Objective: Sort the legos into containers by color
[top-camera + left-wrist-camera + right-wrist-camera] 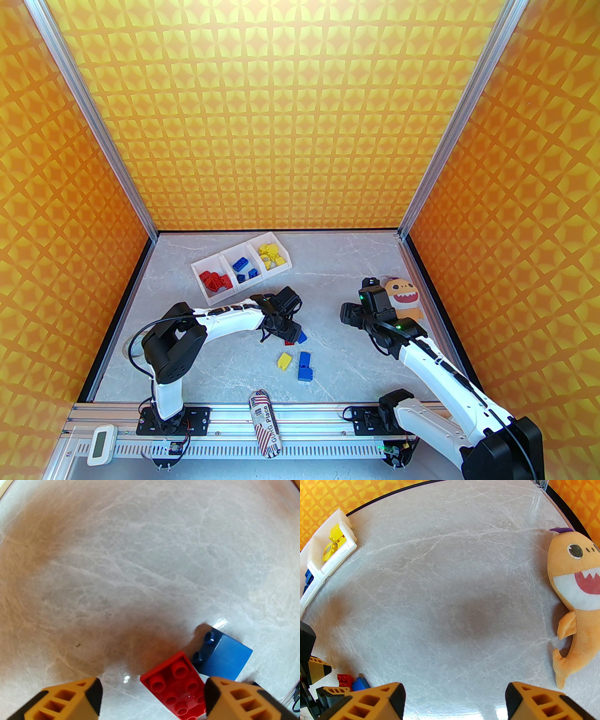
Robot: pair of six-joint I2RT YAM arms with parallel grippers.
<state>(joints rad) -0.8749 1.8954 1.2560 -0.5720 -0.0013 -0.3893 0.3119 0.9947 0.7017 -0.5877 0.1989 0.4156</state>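
Two grippers with jaws parted, five bricks loose on the marble table (356,262).
We see the left gripper (152,684) spread around a studs-up red brick (178,686), clamping nothing, with a blue brick (222,655) just beside it. A yellow brick (284,361) and two more blue bricks (305,373) lie near. The right gripper (454,691) gapes over bare table, near the orange shark plush (574,578). The three-bin tray (200,268) holds reds, blues and yellows separately.
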